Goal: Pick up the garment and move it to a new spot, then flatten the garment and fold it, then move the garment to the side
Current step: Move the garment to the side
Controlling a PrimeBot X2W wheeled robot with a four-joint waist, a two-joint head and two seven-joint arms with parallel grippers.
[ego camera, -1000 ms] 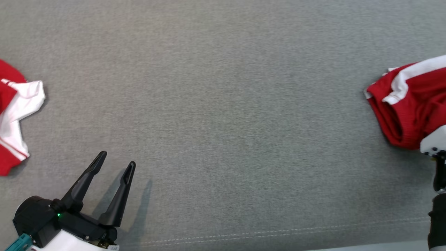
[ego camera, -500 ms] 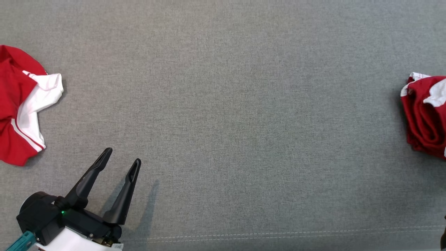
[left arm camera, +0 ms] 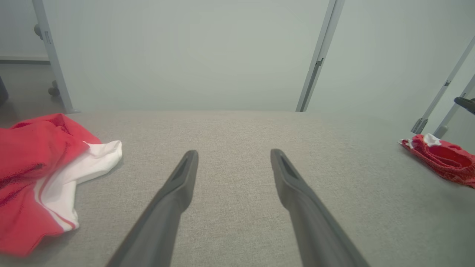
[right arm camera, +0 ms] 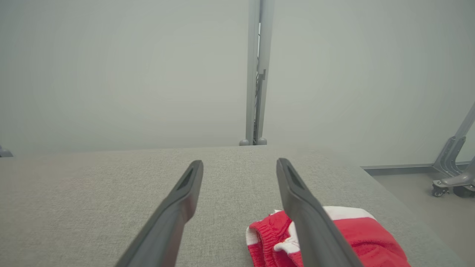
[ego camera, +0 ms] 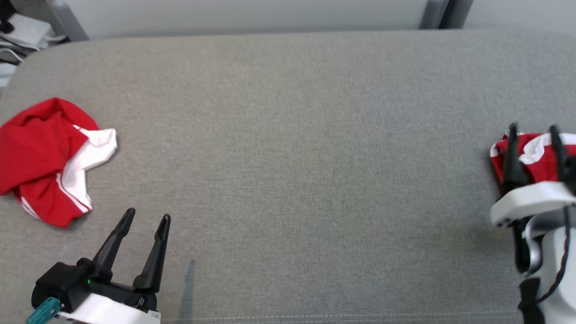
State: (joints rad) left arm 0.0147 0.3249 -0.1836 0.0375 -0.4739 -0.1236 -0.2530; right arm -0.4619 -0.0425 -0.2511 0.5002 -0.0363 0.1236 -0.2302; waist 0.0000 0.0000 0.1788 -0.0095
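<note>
Grey cushion (ego camera: 288, 157): a wide padded fabric top, bare across its middle. I'd guess this is the working ground for spreading and folding.
Crumpled garment (ego camera: 49, 157): red with white bands, heaped near the left end and well apart from both arms. It looks untouched and is probably waiting its turn.
Folded garment (ego camera: 537, 168): a compact red-and-white bundle lying on the cushion at the far right edge. I judge it was put there for the "to the side" step, so this piece seems finished.
Right gripper (ego camera: 532, 130): fingers spread wide and empty, pointing across the bundle from the near side. Whether they brush the cloth I cannot tell.
Left gripper (ego camera: 148, 213): fingers wide apart and holding nothing, low near the front edge, right of the crumpled heap — out of the way, it seems.
Right wrist view: the bundle sits low, mostly behind the right-hand finger rather than squarely between the two, with a ribbed edge facing the camera. This view also takes in a metal post (right arm camera: 256, 74) and a wheeled frame (right arm camera: 451, 185) on the floor.
Left wrist view: both garments show at once, one at each margin — a good measure of how far apart they lie.
Head view: cables and pale boxes (ego camera: 20, 31) show past the far left corner.
</note>
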